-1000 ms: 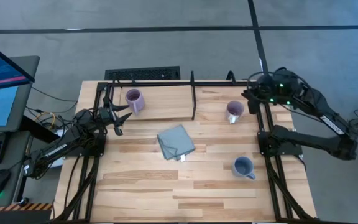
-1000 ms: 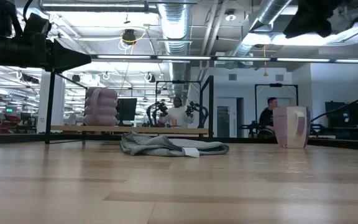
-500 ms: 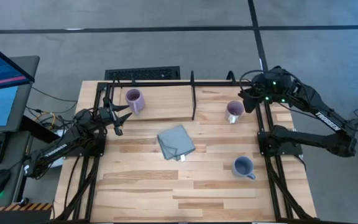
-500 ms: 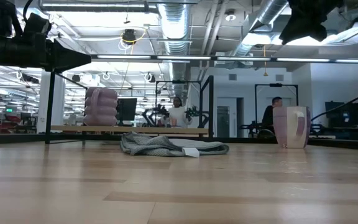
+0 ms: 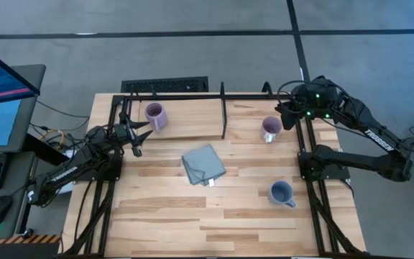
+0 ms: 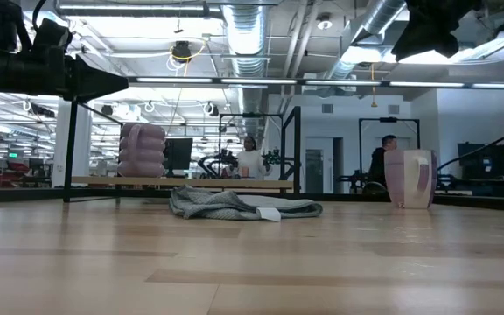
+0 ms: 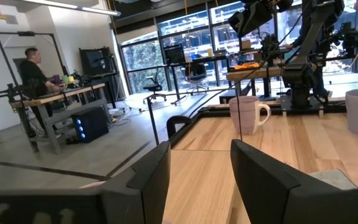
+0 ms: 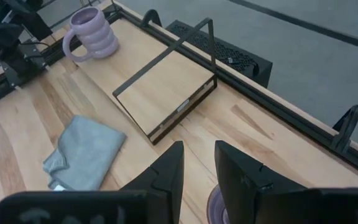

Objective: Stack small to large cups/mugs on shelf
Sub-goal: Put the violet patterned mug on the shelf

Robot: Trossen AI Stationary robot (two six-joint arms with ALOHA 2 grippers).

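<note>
We see two dark, nearly black arms built of jointed segments, the left arm (image 5: 74, 169) wrapped in loose black cables along its length. The right arm (image 5: 365, 133) carries small green lights near its wrist and white lettering on its forearm segment. Each ends in two blocky, matte black fingers (image 8: 166, 174) with flat inner faces.

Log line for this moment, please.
light purple mug on shelf | right gripper open above dark purple mug | left gripper open, waiting
</note>
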